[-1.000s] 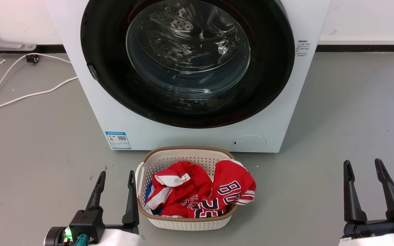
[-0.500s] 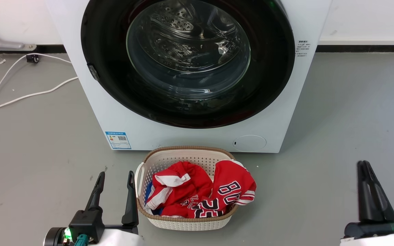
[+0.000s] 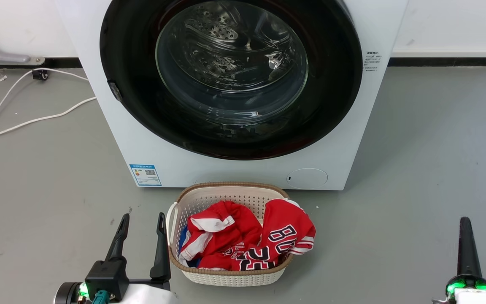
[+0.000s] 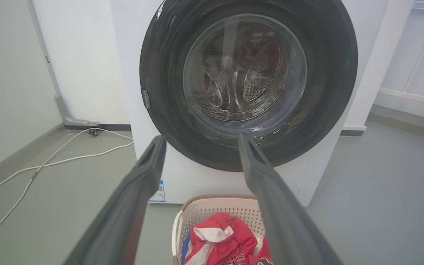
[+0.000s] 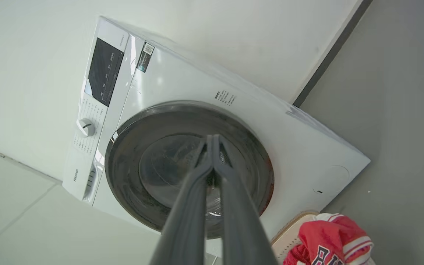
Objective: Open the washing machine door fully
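Note:
The white washing machine (image 3: 226,173) fills the upper middle of the head view. Its round black washing machine door (image 3: 232,71) lies flush against the front, with the steel drum visible through the glass bowl. A small latch tab (image 3: 114,89) sits on the door's left rim. My left gripper (image 3: 142,217) is low on the left, open and empty, well short of the machine. In the left wrist view the door is mostly above and to the right of my fingertips. My right gripper (image 3: 464,220) is low on the right, turned edge-on. Its fingers (image 5: 212,138) are pressed together on nothing, in line with the door (image 5: 153,162).
A cream laundry basket (image 3: 226,274) holding red jerseys (image 3: 247,236) stands on the grey floor directly before the machine, just right of my left gripper. A white cable (image 3: 23,122) runs across the floor at the left. Walls stand behind the machine and along the left.
My right gripper has shut and rolled until it shows edge-on, sinking a little lower and to the right. The left gripper and the door have not moved.

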### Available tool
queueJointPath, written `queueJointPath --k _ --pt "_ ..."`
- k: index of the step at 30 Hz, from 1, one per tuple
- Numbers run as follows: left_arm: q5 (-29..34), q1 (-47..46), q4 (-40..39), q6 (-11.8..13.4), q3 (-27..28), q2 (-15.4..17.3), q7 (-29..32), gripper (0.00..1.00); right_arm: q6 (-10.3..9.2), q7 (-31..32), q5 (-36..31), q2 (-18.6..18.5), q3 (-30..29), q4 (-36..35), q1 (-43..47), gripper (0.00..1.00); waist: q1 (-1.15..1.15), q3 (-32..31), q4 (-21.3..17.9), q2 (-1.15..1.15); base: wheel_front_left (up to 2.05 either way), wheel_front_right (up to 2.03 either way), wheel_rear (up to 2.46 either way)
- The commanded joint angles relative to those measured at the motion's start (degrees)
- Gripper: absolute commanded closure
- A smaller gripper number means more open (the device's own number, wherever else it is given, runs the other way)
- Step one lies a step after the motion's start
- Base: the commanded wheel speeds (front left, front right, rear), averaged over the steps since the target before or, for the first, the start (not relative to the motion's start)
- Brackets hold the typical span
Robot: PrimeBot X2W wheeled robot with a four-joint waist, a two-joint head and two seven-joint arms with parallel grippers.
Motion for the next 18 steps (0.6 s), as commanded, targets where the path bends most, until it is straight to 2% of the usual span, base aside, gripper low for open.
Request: queueJointPath --k 1,8,13,18 --pt "-0.1 0.5 0.1 0.0 0.0 -0.1 -0.2 0.0 0.0 -0.1 5.0 0.0 0.2 0.2 -0.9 1.0 0.0 0.0 0.1 0.0 0.0 0.0 0.0" --pt "-0.2 0.7 0.1 0.2 0.0 -0.1 -0.2 0.0 0.0 1.2 25.6 0.0 6.2 -2.8 0.4 1.0 0.0 -0.1 0.3 0.0 0.0 0.0 0.0" --pt "-0.1 0.6 0.0 0.1 0.0 -0.1 -0.2 0.0 0.0 7.2 34.0 -0.1 4.9 -6.2 1.5 1.0 0.0 -0.1 0.4 0.0 0.0 0.0 0.0" --pt "0.0 0.6 -0.1 0.2 0.0 -0.1 -0.2 0.0 0.01 13.0 39.1 0.0 3.4 -7.7 2.5 1.0 0.0 -0.1 0.4 0.0 0.0 0.0 0.0"
